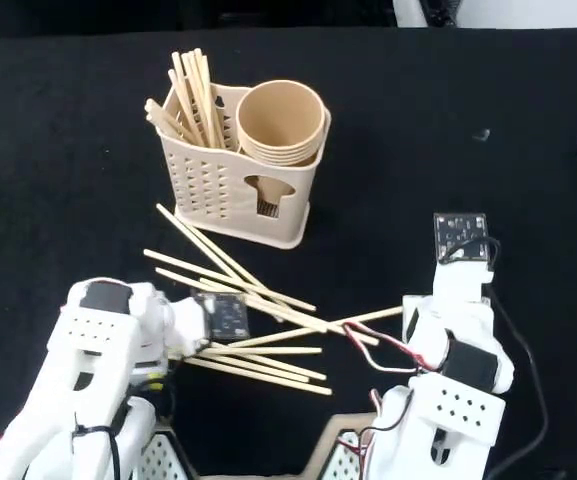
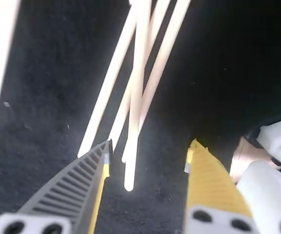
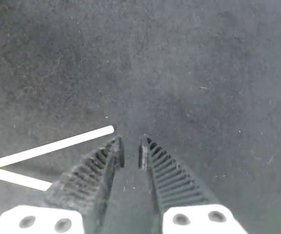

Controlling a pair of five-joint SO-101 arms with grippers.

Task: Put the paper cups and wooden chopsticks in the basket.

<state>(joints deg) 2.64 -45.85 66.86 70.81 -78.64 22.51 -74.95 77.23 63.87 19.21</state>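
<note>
We are logging the basket [image 1: 230, 205] as standing upright toward the far side of the black table cover [image 1: 448, 120]. It is already carrying a nested stack of paper cups [image 1: 280, 120] in one compartment and a sheaf of wooden chopsticks [image 1: 190, 95] leaning out of the other, so we are judging the cup half of the task done and the chopstick half only partly so. The loose chopsticks [image 1: 278, 350] are lying in a crossed fan on the cover between the two arms, well apart from the basket except for the farthest stick, whose tip is reaching close to the basket's foot. The left gripper [image 2: 151, 146] is hovering low over the near ends of this fan with its jaws spread wide. In its own wrist view several stick ends [image 2: 139, 97] are pointing into the gap between the jaws, and none is being touched that we can tell. We are reading the wide spread as a way to take in more than one stick at a pinch, since the ends are bunching there. The sticks are thin, round and overlapping, so we are expecting them to roll or splay when squeezed. The right gripper [image 3: 130, 146] is sitting low over bare cover with its jaws almost together, a narrow slit between them and nothing in it. The tip of one stick [image 3: 57, 146] is lying just beside its ridged finger, and we are taking this arm as parked clear of the left arm's work
</note>
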